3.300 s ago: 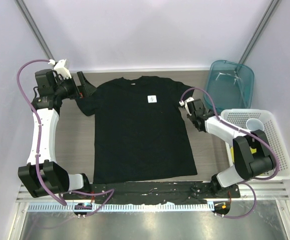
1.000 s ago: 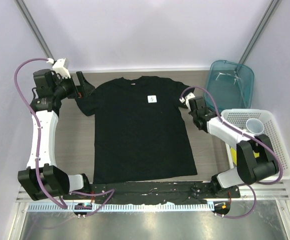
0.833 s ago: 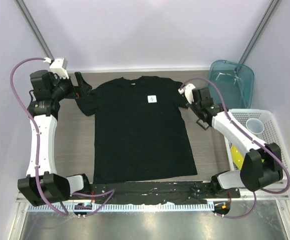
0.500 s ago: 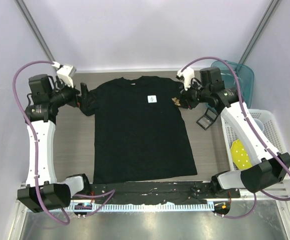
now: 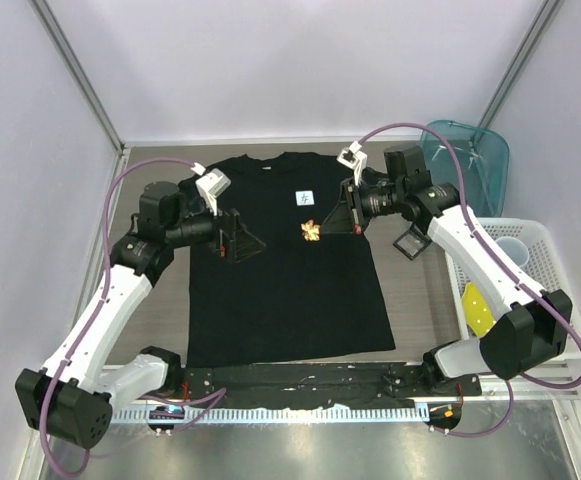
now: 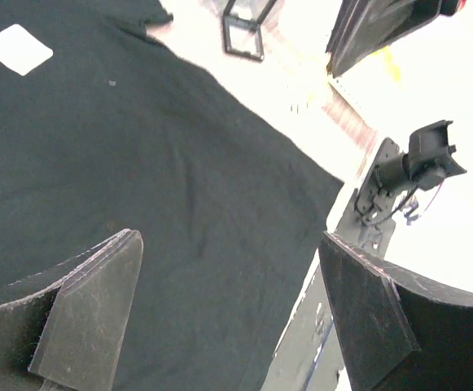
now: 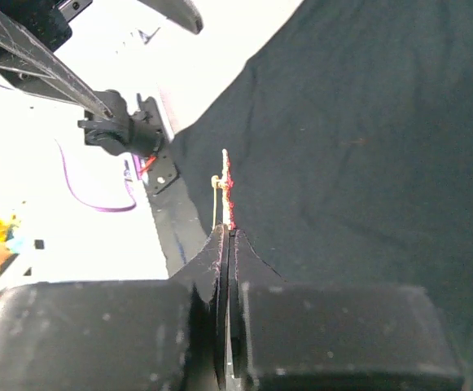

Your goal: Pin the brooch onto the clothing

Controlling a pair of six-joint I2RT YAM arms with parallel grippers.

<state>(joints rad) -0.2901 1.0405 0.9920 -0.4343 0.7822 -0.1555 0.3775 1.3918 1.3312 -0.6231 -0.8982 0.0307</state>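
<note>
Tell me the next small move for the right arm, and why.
Probably keep the right tool up and bring the brooch to the left tool. That tool is shut on the brooch, holding it over the chest just below the white label. The left tool hangs open over the fabric, not yet gripping the brooch.

Bare clothing (image 5: pixel 280 300) lies open between the left gripper (image 5: pixel 244 245) and the right gripper (image 5: pixel 330 226) pinching the brooch (image 5: pixel 312 231); a black box (image 5: pixel 410 241), basket (image 5: pixel 568 300) and bin (image 5: pixel 465 160) crowd the right.
</note>
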